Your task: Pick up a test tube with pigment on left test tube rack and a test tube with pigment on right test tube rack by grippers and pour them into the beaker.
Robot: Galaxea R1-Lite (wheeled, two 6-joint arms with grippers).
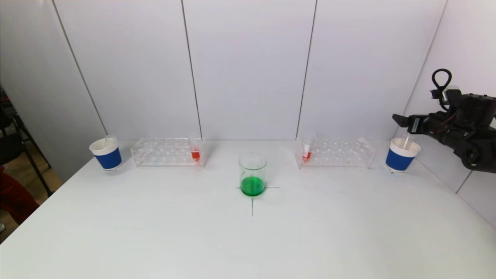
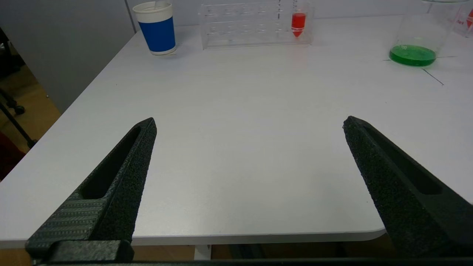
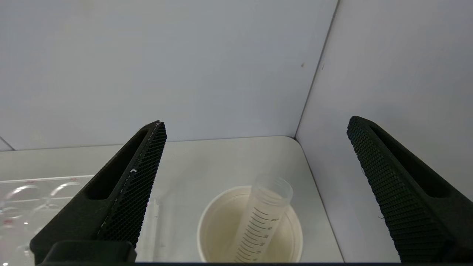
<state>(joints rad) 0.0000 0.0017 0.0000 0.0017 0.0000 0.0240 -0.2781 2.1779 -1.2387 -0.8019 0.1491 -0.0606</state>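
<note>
The beaker (image 1: 252, 174) holds green liquid at the table's middle. A test tube with red pigment (image 1: 195, 150) stands at the right end of the left rack (image 1: 162, 152). Another red-pigment test tube (image 1: 307, 150) stands at the left end of the right rack (image 1: 341, 153). My right gripper (image 3: 257, 123) hangs open above the right blue cup (image 1: 401, 157), and an empty graduated tube (image 3: 264, 218) leans inside that cup, free of the fingers. My left gripper (image 2: 249, 121) is open and empty over the table's near left edge, out of the head view.
A second blue cup (image 1: 106, 153) with an empty tube in it stands left of the left rack. White walls close in behind the racks and beside the right cup. A black cross is marked on the table under the beaker.
</note>
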